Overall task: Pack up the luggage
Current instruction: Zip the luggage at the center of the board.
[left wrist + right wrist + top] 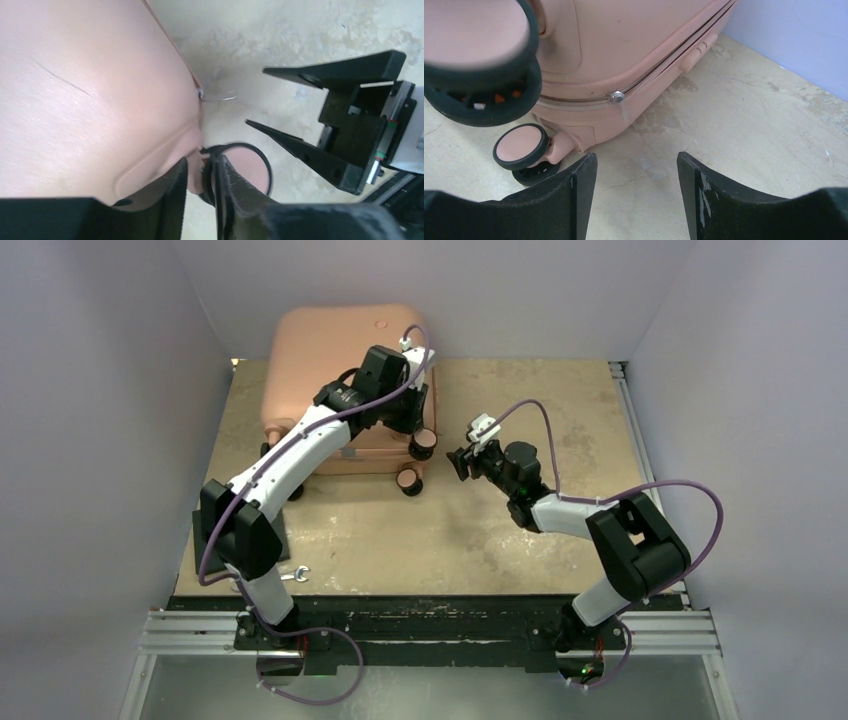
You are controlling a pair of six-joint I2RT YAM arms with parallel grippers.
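Note:
The salmon-pink luggage point(330, 350) lies closed on the table at the back left, its zip shut. It fills the left of the left wrist view point(90, 90) and the top of the right wrist view point(634, 40). My left gripper point(418, 430) is at its right end, fingers point(202, 167) closed on a pink-and-black wheel point(250, 167). My right gripper point(460, 462) is open and empty just right of the wheels, apart from them. It also shows in the left wrist view point(255, 96). The zip pull point(616, 96) hangs above my right gripper point(636, 162), with a second wheel point(521, 145) to its left.
A small metal tool point(296, 574) lies near the left arm's base. Grey walls close in the table on three sides. A metal rail point(430, 630) runs along the near edge. Bare tabletop point(560, 400) lies right of the luggage.

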